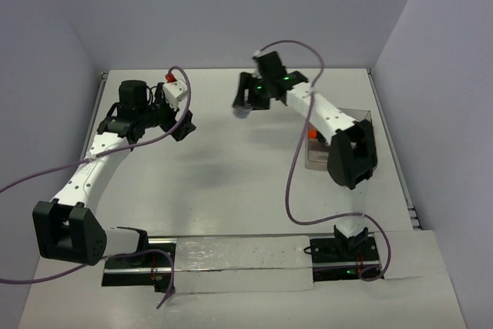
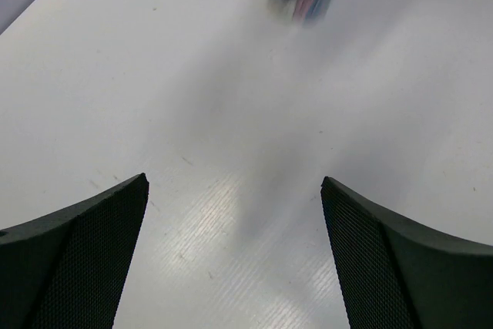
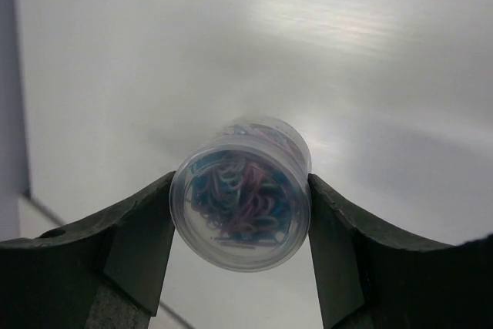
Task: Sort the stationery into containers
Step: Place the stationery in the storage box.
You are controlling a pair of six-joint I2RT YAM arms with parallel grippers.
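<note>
While the small round jar [image 3: 240, 190] of coloured paper clips hangs in the air over the far middle of the surface [image 1: 231, 190], the right tool [image 3: 240, 217] is clamped on its walls. The smoky tray [image 1: 358, 115] sits at the right, partly hidden by that arm. The left tool [image 2: 235, 213] stands wide apart, empty, at far left.
</note>
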